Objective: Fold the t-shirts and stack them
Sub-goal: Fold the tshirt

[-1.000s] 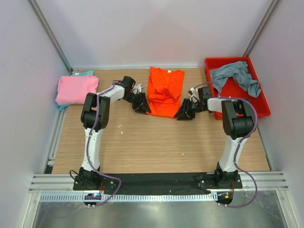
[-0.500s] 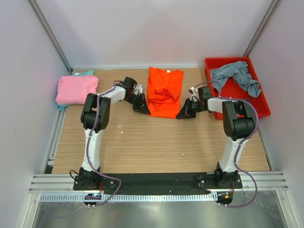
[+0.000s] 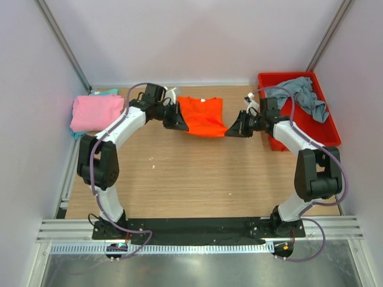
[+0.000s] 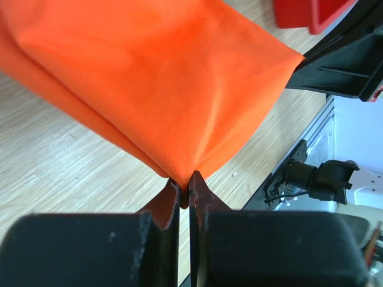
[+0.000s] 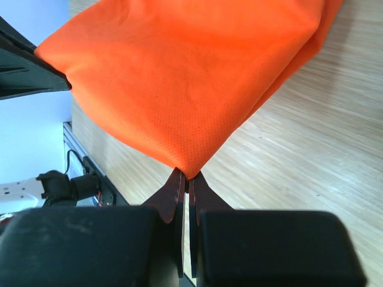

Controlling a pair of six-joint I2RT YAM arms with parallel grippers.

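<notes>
The orange t-shirt (image 3: pixel 202 116) lies at the back middle of the table, stretched between both grippers. My left gripper (image 3: pixel 181 124) is shut on its near left corner (image 4: pixel 179 173). My right gripper (image 3: pixel 229 132) is shut on its near right corner (image 5: pixel 190 170). The cloth hangs taut and lifted off the wood in both wrist views. A pink t-shirt (image 3: pixel 96 112) lies folded at the far left, with a teal t-shirt (image 3: pixel 109 92) showing as an edge under it. A grey-blue t-shirt (image 3: pixel 299 97) lies crumpled in the red bin (image 3: pixel 326 134).
The red bin stands at the back right, close behind my right arm. Grey walls close in the table on the left, back and right. Bare wood (image 3: pixel 197 179) stretches from the shirt to the arm bases.
Both grippers have moved up with the orange shirt's near corners, lifting its near part off the table. The shirt now looks shorter front to back.
</notes>
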